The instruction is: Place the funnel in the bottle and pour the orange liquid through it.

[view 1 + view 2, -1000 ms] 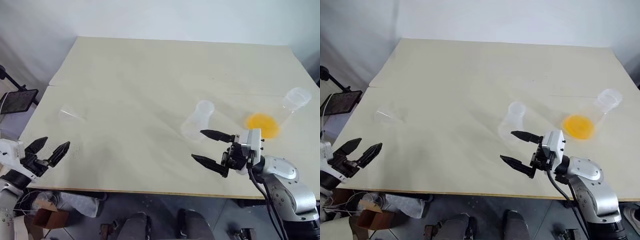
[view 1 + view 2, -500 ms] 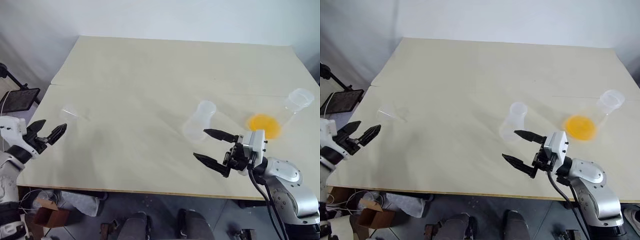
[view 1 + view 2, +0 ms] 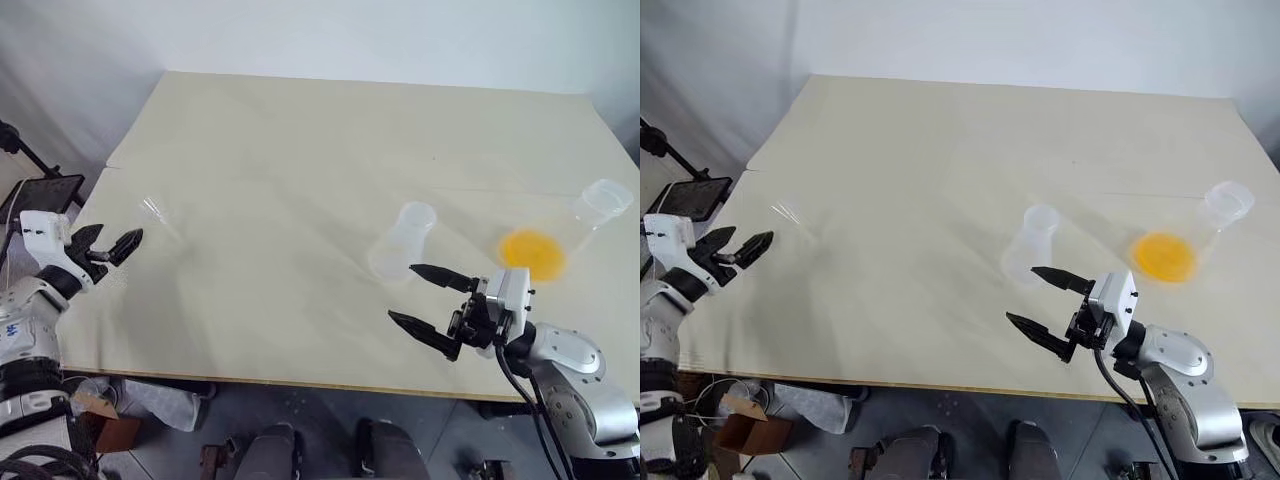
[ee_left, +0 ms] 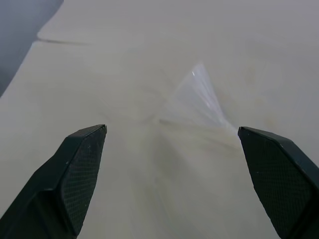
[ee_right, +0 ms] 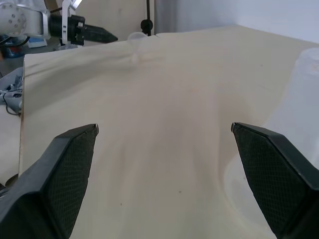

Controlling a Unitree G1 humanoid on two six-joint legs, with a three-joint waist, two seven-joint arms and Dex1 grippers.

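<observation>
- The table is a pale beige board carrying three clear plastic items.
- The funnel is a faint clear cone lying near the table's left edge, at about 9 o'clock from the table centre. In the left wrist view it lies on its side ahead of the fingers, roughly between their lines.
- The left gripper hovers at the left table edge, just beside the funnel at about 7 o'clock from it. Its two black fingers are spread apart and hold nothing.
- The bottle is a frosted flask standing right of the table centre, mouth upward.
- The flask stands at about 3 o'clock from the bottle, near the right edge. It is the wider clear one.
- The orange liquid forms a bright yellow-orange pool in the flask's base.
- The right gripper hovers over the near table edge, at about 5 o'clock from the bottle and close to it. Its fingers are spread wide and grasp nothing.
</observation>
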